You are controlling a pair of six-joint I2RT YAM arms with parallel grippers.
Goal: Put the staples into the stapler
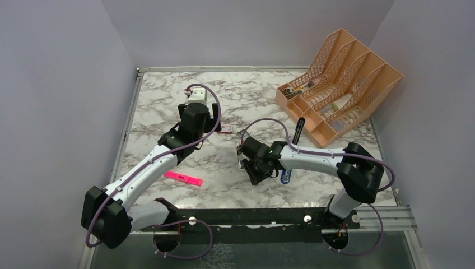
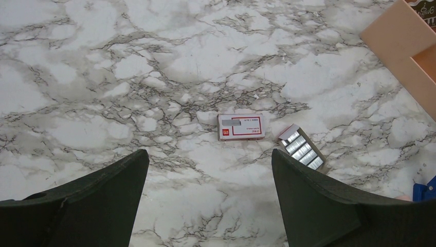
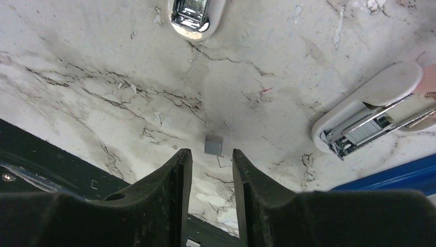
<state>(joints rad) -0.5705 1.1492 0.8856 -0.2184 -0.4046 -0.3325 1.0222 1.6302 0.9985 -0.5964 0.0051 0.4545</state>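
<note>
A small grey block of staples [image 3: 214,145] lies on the marble table just beyond my right gripper's fingertips, with one loose staple beside it. My right gripper [image 3: 211,152] is slightly open and empty, low over the table [image 1: 252,168]. The white stapler [image 3: 370,110] lies opened to its right, its metal channel showing; it also shows in the top view [image 1: 285,177]. My left gripper [image 2: 210,157] is wide open and empty [image 1: 200,124], short of the red-and-white staple box [image 2: 240,126] and its open tray of staple strips [image 2: 302,148].
A pink highlighter [image 1: 183,179] lies near the left arm. An orange file organiser [image 1: 339,89] stands at the back right. A chrome-tipped white part [image 3: 191,15] lies at the top of the right wrist view. A black rail [image 1: 252,216] runs along the near edge.
</note>
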